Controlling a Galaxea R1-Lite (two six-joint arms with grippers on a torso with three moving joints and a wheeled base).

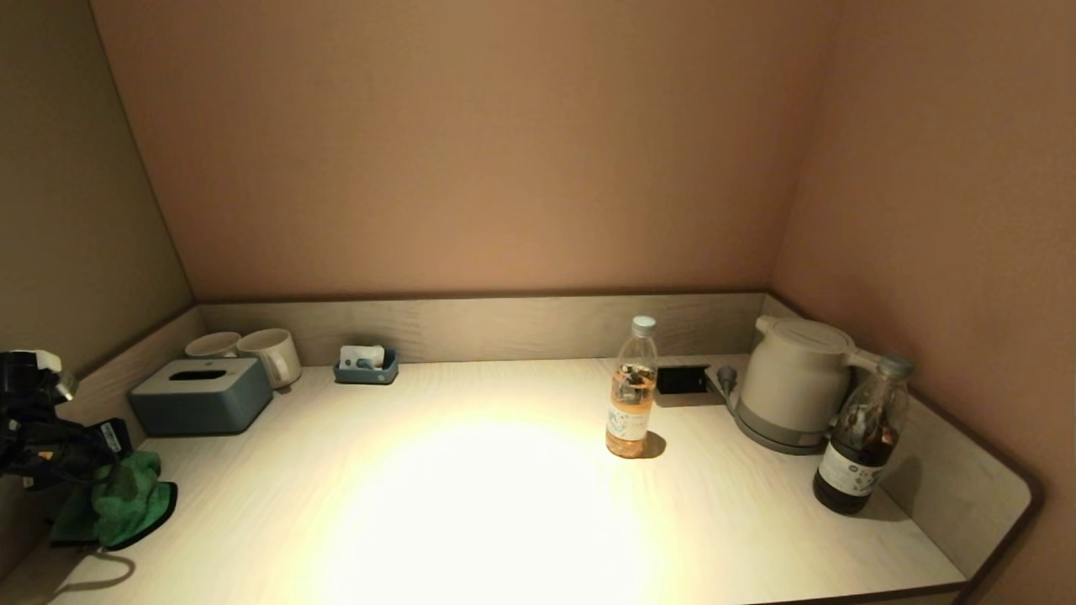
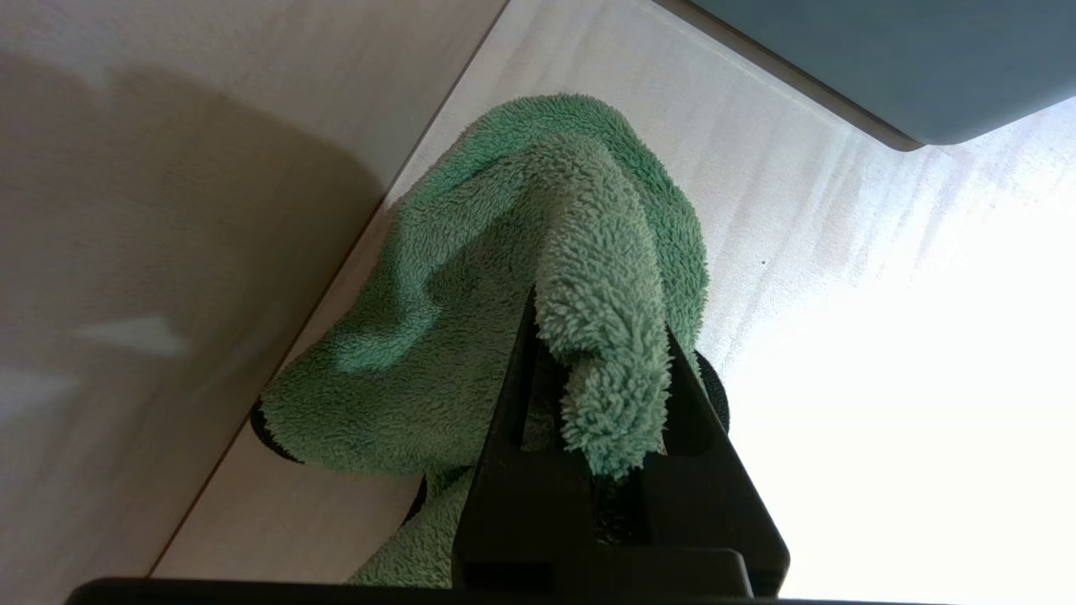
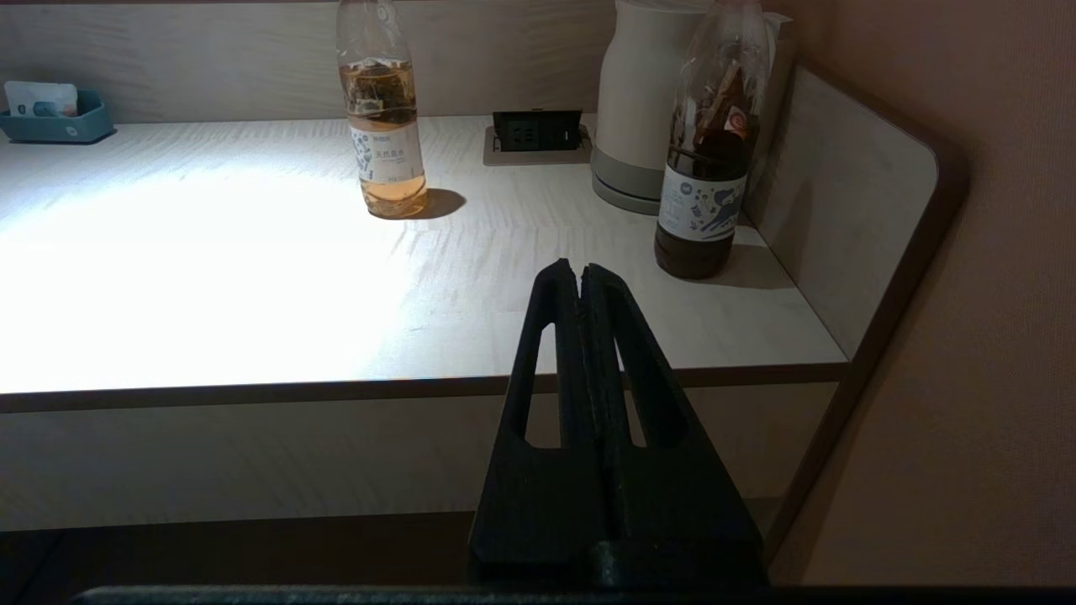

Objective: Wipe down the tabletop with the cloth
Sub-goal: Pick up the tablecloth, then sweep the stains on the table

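A green fluffy cloth (image 1: 126, 504) lies bunched on the light wooden tabletop (image 1: 471, 504) at its near left, by the left side wall. My left gripper (image 1: 101, 470) is down on it and shut on a fold of the cloth (image 2: 588, 277), which sticks up between the black fingers (image 2: 504, 437). The rest of the cloth rests on the table. My right gripper (image 3: 582, 270) is shut and empty, held in front of the table's front edge on the right; it is out of the head view.
A grey-blue tissue box (image 1: 202, 395), two white mugs (image 1: 271, 355) and a small tray (image 1: 366, 366) stand at the back left. A pale tea bottle (image 1: 632, 388), a socket (image 1: 681, 380), a white kettle (image 1: 794, 382) and a dark bottle (image 1: 862, 437) stand on the right.
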